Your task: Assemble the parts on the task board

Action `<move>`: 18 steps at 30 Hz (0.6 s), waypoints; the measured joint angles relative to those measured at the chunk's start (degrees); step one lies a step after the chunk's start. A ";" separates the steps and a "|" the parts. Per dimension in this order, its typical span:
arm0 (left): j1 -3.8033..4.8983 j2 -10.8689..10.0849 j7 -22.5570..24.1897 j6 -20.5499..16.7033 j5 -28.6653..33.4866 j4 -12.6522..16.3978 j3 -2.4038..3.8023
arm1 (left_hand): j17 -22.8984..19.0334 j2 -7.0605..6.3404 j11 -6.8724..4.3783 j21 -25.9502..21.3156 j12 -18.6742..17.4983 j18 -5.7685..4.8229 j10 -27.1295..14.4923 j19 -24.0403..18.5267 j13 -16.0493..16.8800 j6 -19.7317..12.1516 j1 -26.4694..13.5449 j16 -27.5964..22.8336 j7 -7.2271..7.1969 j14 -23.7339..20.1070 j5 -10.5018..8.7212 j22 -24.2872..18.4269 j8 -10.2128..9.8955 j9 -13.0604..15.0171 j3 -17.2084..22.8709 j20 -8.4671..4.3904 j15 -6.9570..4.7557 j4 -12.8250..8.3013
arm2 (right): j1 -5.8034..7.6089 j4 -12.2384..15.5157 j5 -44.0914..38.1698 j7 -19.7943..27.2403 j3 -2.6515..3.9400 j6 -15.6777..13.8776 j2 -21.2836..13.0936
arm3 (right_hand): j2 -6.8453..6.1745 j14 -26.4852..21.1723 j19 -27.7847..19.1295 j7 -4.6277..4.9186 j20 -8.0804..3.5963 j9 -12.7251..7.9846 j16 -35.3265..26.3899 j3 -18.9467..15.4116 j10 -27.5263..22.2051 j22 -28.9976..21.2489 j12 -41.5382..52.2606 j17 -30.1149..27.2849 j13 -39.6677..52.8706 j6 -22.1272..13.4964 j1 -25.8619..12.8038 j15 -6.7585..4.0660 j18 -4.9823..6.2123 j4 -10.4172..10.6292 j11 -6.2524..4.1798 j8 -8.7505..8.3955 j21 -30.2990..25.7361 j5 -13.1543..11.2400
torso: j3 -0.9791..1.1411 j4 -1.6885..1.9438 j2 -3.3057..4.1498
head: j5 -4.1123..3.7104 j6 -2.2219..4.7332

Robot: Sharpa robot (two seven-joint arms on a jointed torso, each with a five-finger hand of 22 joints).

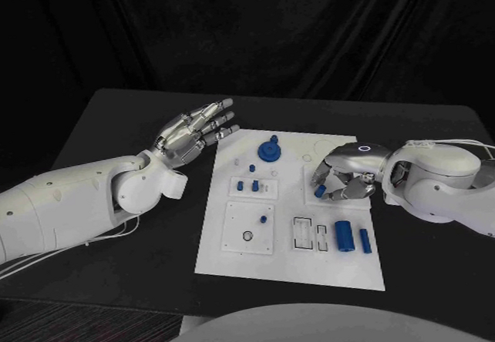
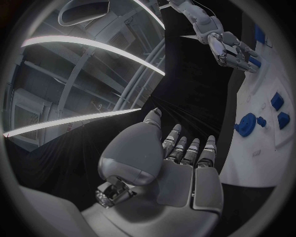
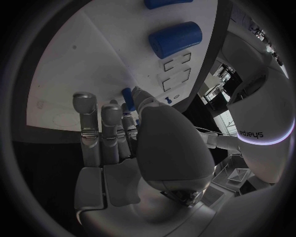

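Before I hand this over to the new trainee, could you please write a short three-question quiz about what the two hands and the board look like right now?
1. True or false: the left hand is holding a blue part.
2. Which hand is over the white board? A) left B) right C) neither
3. Fill in: the big blue cylinder lies near the board's ____ edge, the one toward the robot.

Key
1. False: it is open, beside the board, holding nothing.
2. B: the right hand is curled over a small blue part.
3. Near.
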 measured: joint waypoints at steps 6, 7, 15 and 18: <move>-0.02 0.03 -0.02 0.02 0.00 -0.01 0.00 | 0.00 0.43 0.00 0.00 0.00 0.00 0.00 0.00 0.00 0.20 -0.04 0.00 0.21 0.00 0.00 0.00 0.00 0.00 0.00 0.00 0.00 0.00 | -0.09 -0.07 -0.06 0.08 0.00 0.08 0.00 | 0.66 -0.20 -0.20 0.16 -0.20 1.87 0.00 1.82 4.12 0.00 1.80 0.44 0.73 4.09 0.66 -0.20 0.00 -1.46 -0.62 2.52 -0.28 0.66 | 0.00 0.01 0.00 | 0.04 0.00; -0.03 0.04 -0.03 0.02 0.00 -0.02 0.00 | 0.00 0.43 0.00 0.00 0.00 0.00 0.00 0.00 0.00 0.21 -0.04 0.00 0.21 0.00 0.00 0.00 0.00 0.00 0.00 0.00 0.00 0.00 | -0.16 -0.09 -0.09 0.12 0.00 -0.04 0.00 | 0.66 -0.20 -0.20 0.14 -0.20 2.06 0.00 1.96 4.44 0.00 2.03 0.48 0.77 4.12 0.66 -0.20 0.00 -1.46 -0.79 2.54 -0.28 0.66 | 0.00 0.01 0.00 | 0.08 0.00; -0.06 0.10 -0.08 0.04 0.00 -0.08 0.00 | 0.00 0.43 0.00 0.00 0.40 -0.01 0.00 0.00 0.05 0.21 -0.04 0.00 0.21 0.00 0.00 0.00 0.22 -0.01 0.14 0.00 0.00 -0.14 | -0.87 -0.21 -0.38 0.46 0.08 -1.26 0.06 | 0.91 -0.08 -0.18 0.32 -0.51 3.03 0.00 3.23 6.43 -0.01 2.67 0.72 0.93 5.56 1.34 -0.74 0.00 -1.95 -1.56 3.99 0.16 -0.68 | 0.00 0.01 0.00 | 0.26 0.00; -0.08 0.13 -0.11 0.05 0.00 -0.11 0.00 | 0.00 0.43 0.13 0.00 0.44 0.00 0.14 0.00 0.05 0.20 -0.04 0.00 0.20 0.00 0.00 0.00 0.22 -0.01 0.15 0.00 0.00 -0.15 | -1.11 -0.29 -0.47 0.64 0.12 -1.96 0.12 | 1.27 -0.19 -0.18 0.43 -0.62 3.37 0.00 3.70 7.51 -0.01 3.06 0.79 0.99 6.90 1.70 -1.06 0.00 -2.42 -1.92 4.85 0.16 -0.97 | 0.00 0.01 0.01 | 0.34 0.00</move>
